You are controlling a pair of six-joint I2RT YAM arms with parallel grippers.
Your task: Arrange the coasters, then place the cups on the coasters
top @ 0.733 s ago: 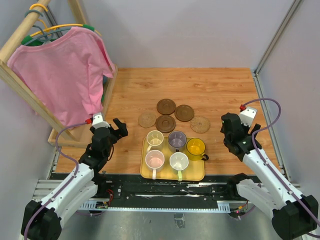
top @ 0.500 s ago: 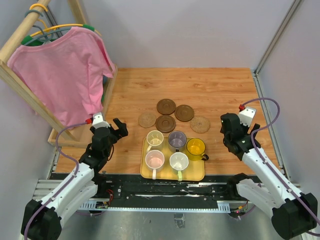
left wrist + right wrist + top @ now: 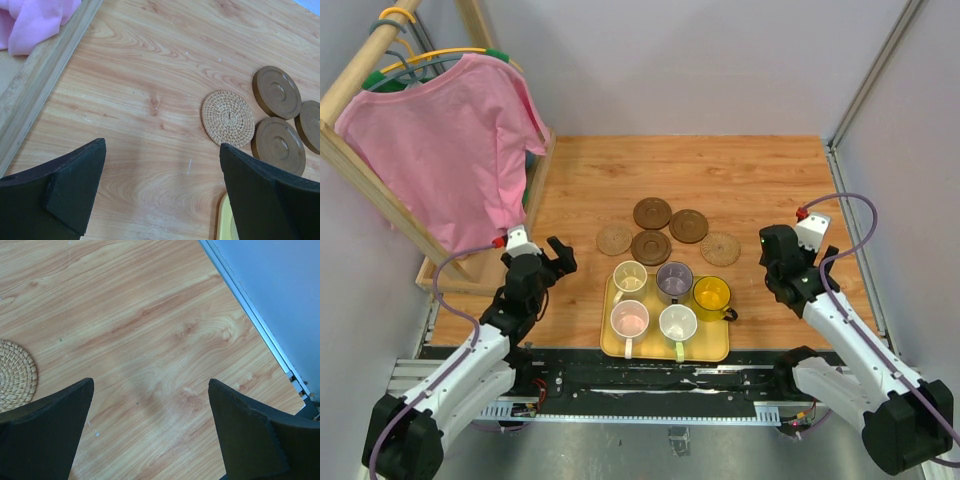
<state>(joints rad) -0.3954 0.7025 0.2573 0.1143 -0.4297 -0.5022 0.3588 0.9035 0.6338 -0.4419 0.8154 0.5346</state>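
as cups (image 3: 674, 281) stand upright, two handles (image 3: 679, 350) point nearward.

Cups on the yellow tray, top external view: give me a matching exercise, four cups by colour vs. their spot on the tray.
Cups:
1. amber cup
2. pink cup
3. purple-grey cup
4. pale yellow cup

Spots on the tray (front = bottom of the view):
a. back row, left
b. back row, middle
c. back row, right
d. front row, left

Pairs: 1-c, 2-d, 3-b, 4-a.
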